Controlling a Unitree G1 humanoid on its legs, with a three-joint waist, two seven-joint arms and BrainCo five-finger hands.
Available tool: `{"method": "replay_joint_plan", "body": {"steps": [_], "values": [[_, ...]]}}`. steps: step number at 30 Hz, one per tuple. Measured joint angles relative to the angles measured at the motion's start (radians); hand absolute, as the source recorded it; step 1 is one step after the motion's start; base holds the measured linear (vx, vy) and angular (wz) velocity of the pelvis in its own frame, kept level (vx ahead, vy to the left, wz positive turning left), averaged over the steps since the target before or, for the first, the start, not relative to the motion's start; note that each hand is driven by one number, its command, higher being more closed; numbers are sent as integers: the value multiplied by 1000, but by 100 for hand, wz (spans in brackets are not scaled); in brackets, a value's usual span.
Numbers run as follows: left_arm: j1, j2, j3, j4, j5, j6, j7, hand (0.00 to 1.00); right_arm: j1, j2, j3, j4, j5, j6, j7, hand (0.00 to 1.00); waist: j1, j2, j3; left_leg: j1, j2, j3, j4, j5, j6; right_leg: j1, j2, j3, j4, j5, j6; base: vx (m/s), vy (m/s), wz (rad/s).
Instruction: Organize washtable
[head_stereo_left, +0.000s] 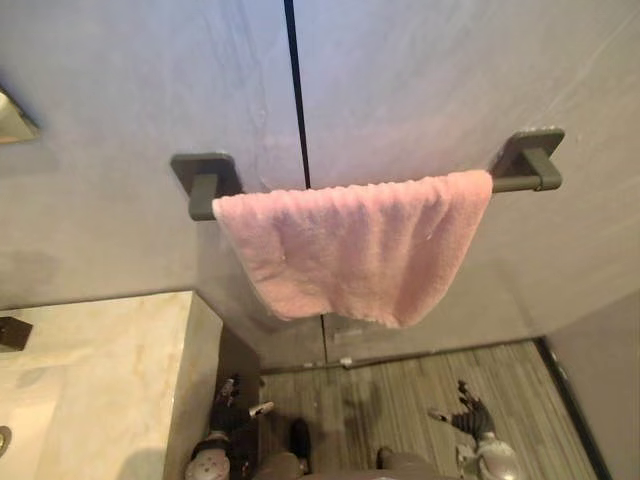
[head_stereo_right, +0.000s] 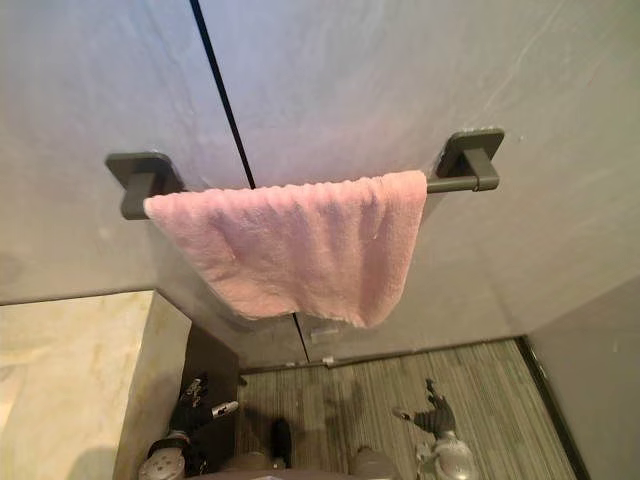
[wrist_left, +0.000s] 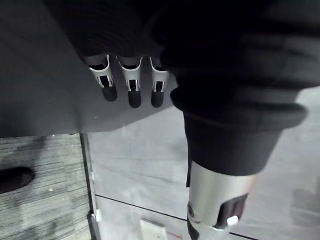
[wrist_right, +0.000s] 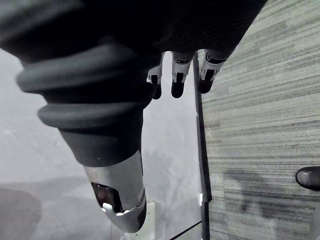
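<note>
A pink towel (head_stereo_left: 355, 245) hangs over a dark grey towel bar (head_stereo_left: 525, 182) on the grey wall, spread wide with its lower edge slanting. The pale stone washtable (head_stereo_left: 100, 370) fills the lower left corner. My left hand (head_stereo_left: 232, 398) hangs low beside the washtable's side, above the floor. My right hand (head_stereo_left: 468, 412) hangs low on the other side, over the striped floor. In the left wrist view the fingers (wrist_left: 130, 87) are relaxed and hold nothing. The right wrist view shows the right hand's fingers (wrist_right: 177, 75) loose and empty as well.
A small dark fitting (head_stereo_left: 12, 332) sits at the washtable's far left edge. A black seam (head_stereo_left: 297, 90) runs down the wall behind the towel. The floor (head_stereo_left: 400, 395) is grey striped carpet, with a grey wall (head_stereo_left: 600, 380) at the right.
</note>
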Motion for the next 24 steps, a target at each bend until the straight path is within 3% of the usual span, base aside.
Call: {"method": "replay_joint_plan", "body": {"steps": [2,3,6,8,9,11,12,13,14,15,16,18,20,22,24], "values": [[-22,1,2,-6,-2,0,1,0,1,15,15,-1,0,3,-1,0,7,2,11,-46,25,-9,101,-36,11,-25,9,6,78,-6,8,-11,-11,23],[-28,0,10,-9,-3,-1,2,0,5,27,17,-5,0,3,0,0,14,2,17,-65,34,-16,145,-48,19,-41,12,15,182,-34,5,-44,-28,56],[-38,-5,35,-23,-5,-5,8,0,17,28,45,-22,3,2,-1,0,18,-7,6,-154,43,-70,249,-64,12,-70,3,91,520,-107,53,-67,-106,79],[-38,-11,55,-24,-6,-3,22,0,6,28,56,-31,4,1,-2,0,47,-34,-8,-242,52,-82,327,-61,8,-42,-7,165,514,-114,61,-202,-289,48],[-35,-20,65,-22,-20,-1,24,0,-4,23,55,-42,5,1,-6,0,69,-38,-9,-296,56,-86,372,-56,-1,-2,-18,184,414,-147,53,-272,-337,22],[-13,-47,73,-35,-27,-1,27,0,-29,3,56,-52,14,1,-15,0,85,3,-2,-342,99,-117,361,-5,-58,34,16,143,300,-251,9,-335,-326,20],[-4,-56,69,-44,-27,-1,27,0,-27,-1,55,-63,21,-1,-16,0,87,16,0,-349,112,-136,347,20,-66,35,37,123,289,-273,-5,-565,-450,41],[6,-67,55,-56,-32,-2,27,0,-20,-15,55,-63,28,-7,-19,0,81,47,10,-349,140,-175,281,64,-59,33,90,83,289,-307,-50,-525,-382,92],[4,-71,35,-57,-35,-1,26,0,-22,-26,53,-50,37,-6,-25,0,61,69,30,-334,177,-167,221,36,-49,38,118,23,290,-299,-75,-540,-366,129],[-3,-71,25,-58,-35,-1,24,0,-11,-26,46,-49,43,-3,-34,0,45,52,41,-332,188,-134,203,-12,-18,38,120,-19,287,-287,-97,-471,-283,159],[-10,-71,10,-58,-38,0,24,0,11,-15,27,-47,49,-1,-44,0,36,37,49,-341,188,-85,232,-47,-13,36,108,-81,290,-274,-122,-509,-273,140],[-7,-65,-11,-76,-39,0,24,0,25,-21,-6,-28,61,0,-59,0,37,20,47,-358,160,-78,400,-50,-9,22,82,-139,266,-243,-145,-419,-196,103],[-6,-56,-13,-125,-38,-2,25,0,25,-31,-6,-9,71,1,-58,0,38,24,40,-342,161,-53,606,-137,1,9,74,-198,178,-165,-149,-296,-66,78],[-15,-45,-13,-122,-38,-4,24,0,23,-31,-8,19,79,0,-55,0,37,34,21,-249,198,-13,676,-213,-3,5,73,-252,120,-97,-141,-181,26,79],[-37,-32,-20,-101,-36,-4,23,0,23,-22,-14,48,80,0,-54,0,13,46,-8,-145,258,40,646,-265,-24,-13,63,-334,104,-71,-139,-131,77,125]]}}
